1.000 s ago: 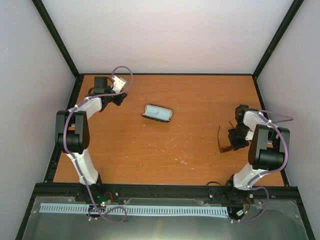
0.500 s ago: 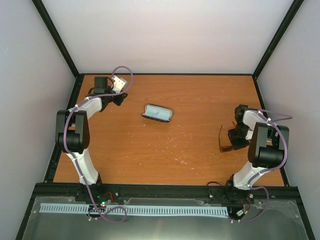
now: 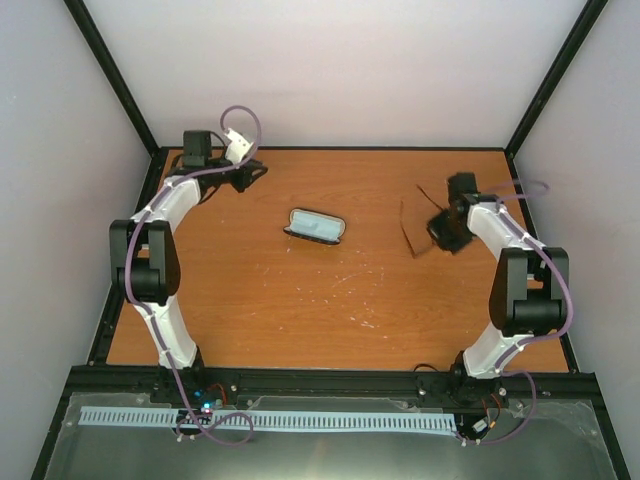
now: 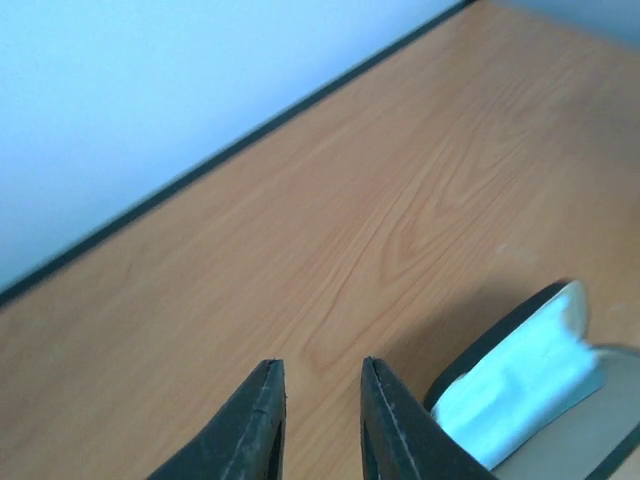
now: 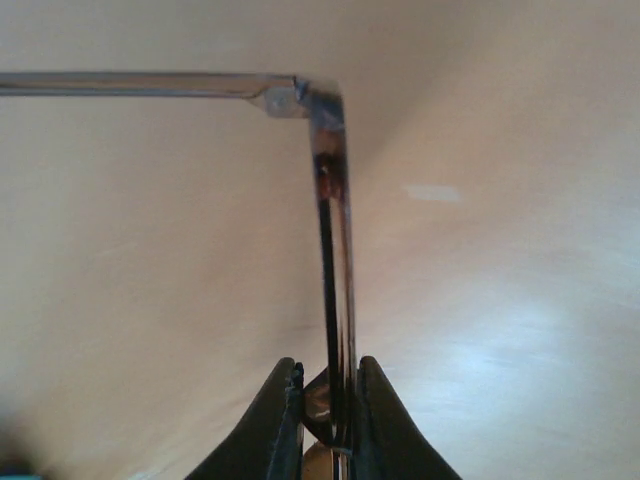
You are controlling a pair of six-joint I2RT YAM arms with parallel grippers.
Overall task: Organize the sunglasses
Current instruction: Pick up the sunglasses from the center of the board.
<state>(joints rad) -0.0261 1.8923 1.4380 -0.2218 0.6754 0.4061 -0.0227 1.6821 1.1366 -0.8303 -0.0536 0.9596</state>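
My right tool [image 3: 432, 233] is clamped on the sunglasses [image 3: 406, 228]. In my right wrist view the two fingers [image 5: 285, 420] press in from either side on the thin dark frame, just beside the brown lens edge, and I see no gap left around it. From that grip the sunglasses [image 5: 336, 250] run straight away from the right tool [image 5: 330, 415]. At the far end one arm turns off at a right angle and leaves the view on the left.

From above, the sunglasses sit toward the right edge of the worktop [image 3: 330, 310], in its far half. They are a little blurred there, so I cannot tell whether any part of them touches the wood. They are well apart from the case [image 3: 300, 236], which lies open near the middle of the worktop, somewhat toward the far edge. A pale blue cloth [image 3: 316, 226] lies inside it.

My left tool [image 3: 252, 174] is out by the far left corner of the worktop. Its jaws stand a little apart, with a narrow strip of bare wood showing between the fingers [image 4: 262, 425] and nothing held. In my left wrist view the left tool [image 4: 322, 420] points over the worktop [image 4: 350, 200] toward the dark strip at the foot of the pale wall [image 4: 150, 90]. The case [image 4: 500, 332] shows at the lower right of that view, near the fingertips but not touching them, its dark rim around the cloth [image 4: 520, 375].
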